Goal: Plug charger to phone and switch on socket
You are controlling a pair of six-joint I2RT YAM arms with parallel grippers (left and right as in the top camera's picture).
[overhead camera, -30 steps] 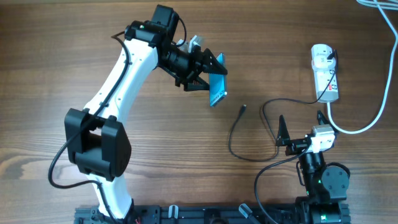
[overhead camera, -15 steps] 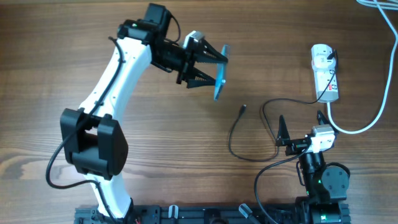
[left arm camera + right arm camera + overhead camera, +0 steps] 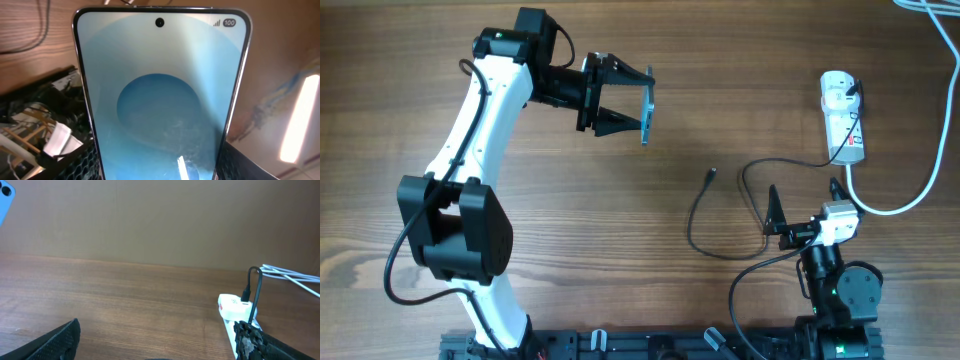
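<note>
**Operator:** Where does the phone stand?

**Inspector:** Your left gripper (image 3: 640,101) is clamped on the flat rectangular smartphone with the pale blue screen (image 3: 646,112), gripping its long sides near the middle. The smartphone hangs clear of the brown wooden table (image 3: 600,250), edge-on to the overhead camera, with its screen facing the wrist camera. I judge you hold it aloft so that one end can be presented to the plug.

**Operator:** And the charger?

**Inspector:** The thin black charger cable (image 3: 691,228) lies in loose loops on the table. Its small black connector tip (image 3: 711,177) is untouched and well apart from the smartphone. The other end runs to the short white plastic power strip (image 3: 842,118) beyond your right arm. I cannot tell whether the switch is on.

**Operator:** The other arm?

**Inspector:** Your right gripper (image 3: 805,203) stands spread wide and empty beside the cable loops, well placed to collect the tip.

**Operator:** Any concern?

**Inspector:** The smartphone's bottom edge sticks out clear of the left pads (image 3: 236,164); if the port sits there, you will likely not need to regrip before plugging in
</note>
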